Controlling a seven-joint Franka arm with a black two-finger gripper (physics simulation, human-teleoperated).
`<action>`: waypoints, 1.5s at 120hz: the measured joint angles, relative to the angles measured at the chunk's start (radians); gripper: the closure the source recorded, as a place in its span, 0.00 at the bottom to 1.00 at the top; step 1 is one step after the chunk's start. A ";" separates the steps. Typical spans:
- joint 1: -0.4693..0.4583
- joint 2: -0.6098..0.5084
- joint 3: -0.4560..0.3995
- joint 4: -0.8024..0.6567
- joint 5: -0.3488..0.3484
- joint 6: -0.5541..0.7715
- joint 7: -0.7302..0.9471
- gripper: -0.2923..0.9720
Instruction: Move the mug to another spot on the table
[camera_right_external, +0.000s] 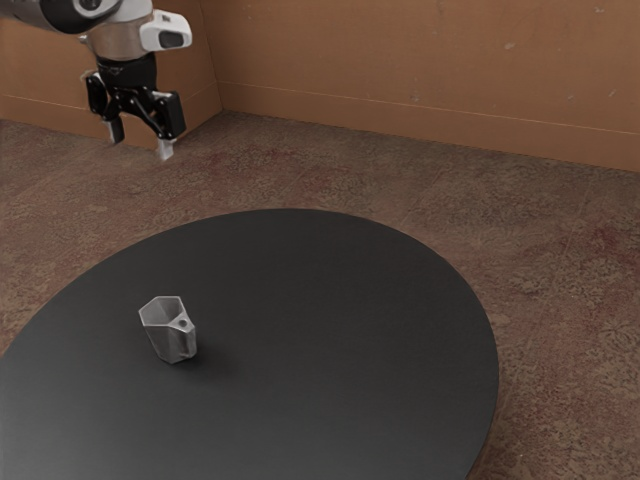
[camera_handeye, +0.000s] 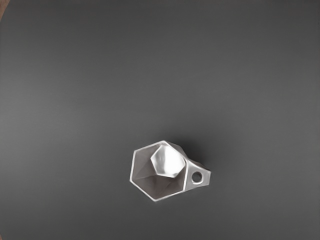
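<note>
the mug (camera_right_external: 168, 328) is pale grey, with flat faceted walls in place of a round body. it stands upright, mouth up, on the black round tabletop (camera_right_external: 330, 320), in the part of the disc toward the exterior view's left and well inside the rim. nothing touches it.

exterior view: the mug's side walls are visible and taper from a wide rim down to a narrower base. the handle (camera_right_external: 184, 325) is a tall piece running from the rim down towards the base, pierced by one round hole, on the side toward the exterior view's right. a soft shadow lies on the tabletop just beside the base, on that same side.

wrist view: the camera looks straight down into the mug (camera_handeye: 162, 171). the rim reads as a six-sided outline, the inner walls are grey, and the inner bottom is a bright faceted patch. the handle (camera_handeye: 197, 177) projects from one rim edge, its hole seen as a clear round opening. plain dark tabletop (camera_handeye: 150, 75) surrounds the mug on all sides.

my end effector (camera_right_external: 139, 140) hangs high above the tabletop, at the exterior view's upper left, well apart from the mug. its fingers (camera_right_external: 163, 148) are spread, with nothing between them.

beyond the tabletop: a mottled brown floor (camera_right_external: 520, 210) and a tan wall (camera_right_external: 450, 60).
</note>
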 joint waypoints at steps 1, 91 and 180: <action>-0.001 -0.001 0.000 -0.001 0.000 0.003 -0.001 0.23; -0.031 0.103 -0.076 -0.263 -0.022 0.101 0.415 0.24; 0.019 0.107 -0.074 -0.558 -0.015 0.550 1.039 0.23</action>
